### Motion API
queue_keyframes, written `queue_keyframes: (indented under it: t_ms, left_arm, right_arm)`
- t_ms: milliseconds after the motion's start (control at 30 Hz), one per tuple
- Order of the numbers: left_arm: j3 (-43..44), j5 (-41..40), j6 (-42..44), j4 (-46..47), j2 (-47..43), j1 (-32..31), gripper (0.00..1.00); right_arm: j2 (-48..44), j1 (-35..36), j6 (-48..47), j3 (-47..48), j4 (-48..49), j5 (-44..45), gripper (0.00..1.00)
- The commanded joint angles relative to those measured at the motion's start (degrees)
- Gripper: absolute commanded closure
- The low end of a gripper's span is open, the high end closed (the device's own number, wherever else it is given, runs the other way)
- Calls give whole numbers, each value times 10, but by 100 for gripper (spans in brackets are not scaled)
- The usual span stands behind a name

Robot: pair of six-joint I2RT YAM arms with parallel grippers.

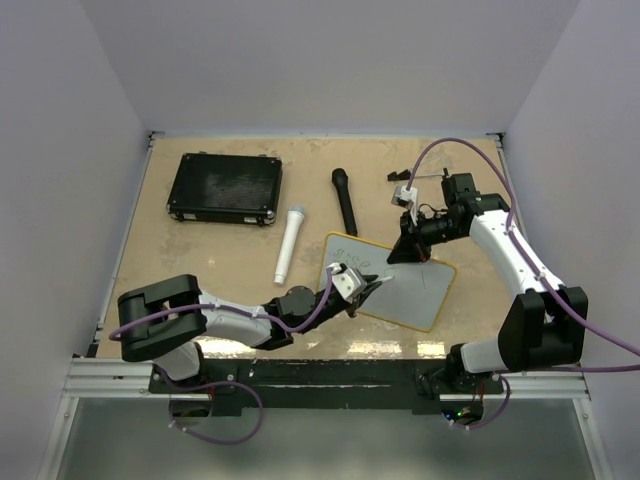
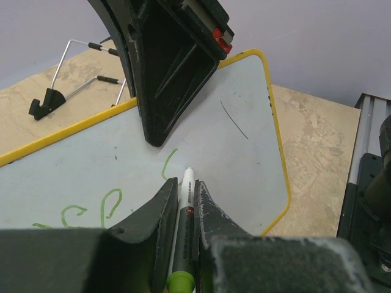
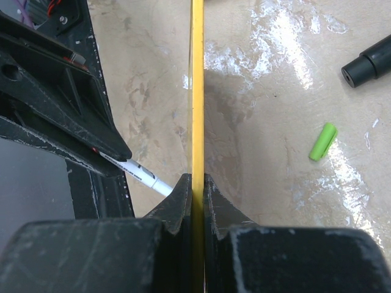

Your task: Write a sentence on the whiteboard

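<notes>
Whiteboard [image 1: 415, 292] is held up right of centre above the counter [image 1: 230, 260], with a few green letters [image 2: 91, 213] on it. The left gripper [image 1: 378, 283] is clamped tight on a green marker [image 2: 185, 198], its tip at or just off the surface. The right gripper [image 1: 400, 254] is pinched shut on the yellow rim [image 3: 197, 91]. Held by one edge only, the board could pivot under pen pressure and skew the line, and the marker might creep back between the jaws. The right gripper's body overhangs the blank area ahead, so strokes may run into it. Well apart sit a black case [image 1: 225, 187], a white tube [image 1: 290, 243], a black cylinder [image 1: 345, 200] and a wire stand [image 1: 405, 183]. A loose green cap [image 3: 322, 141] lies nearer.
</notes>
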Motion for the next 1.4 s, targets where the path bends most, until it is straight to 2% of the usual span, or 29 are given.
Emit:
queue_keyframes:
  t_ms: [0,900,1367]
  left_arm:
    - [-8,37,2,49,-30,1,100]
    - [-43,45,-4,69,-52,1,100]
    - [1,39,21,59,-12,1,100]
  right_arm:
    - [-19,0,-27,-2,15,-23,100]
    - [-13,0,-29,-1,14,-25,100]
    - [-15,-1,-29,-1,14,-24,100]
